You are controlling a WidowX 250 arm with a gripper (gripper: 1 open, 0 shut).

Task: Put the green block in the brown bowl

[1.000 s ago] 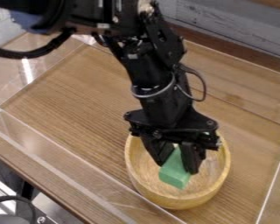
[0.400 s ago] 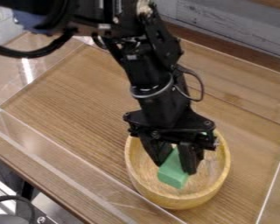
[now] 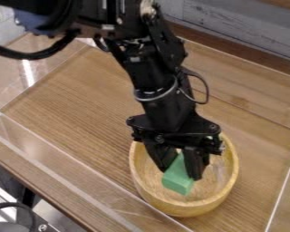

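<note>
The brown bowl (image 3: pixel 144 184) is a round light-wood bowl near the front of the tabletop. The black arm reaches down from the upper left, and my gripper (image 3: pixel 184 168) hangs inside the bowl's hollow. The green block (image 3: pixel 177 182) stands tilted between the two black fingers (image 3: pixel 162 159). Its lower end is down by the bowl's floor and its upper end is hidden between the fingers. The fingers sit against the block on either side, so the gripper is shut on it.
The wooden tabletop (image 3: pixel 75 100) is fenced by low clear plastic walls (image 3: pixel 39 149) at the front and left. A grey panelled wall (image 3: pixel 250 27) runs behind. The arm's cables loop at its wrist above the bowl.
</note>
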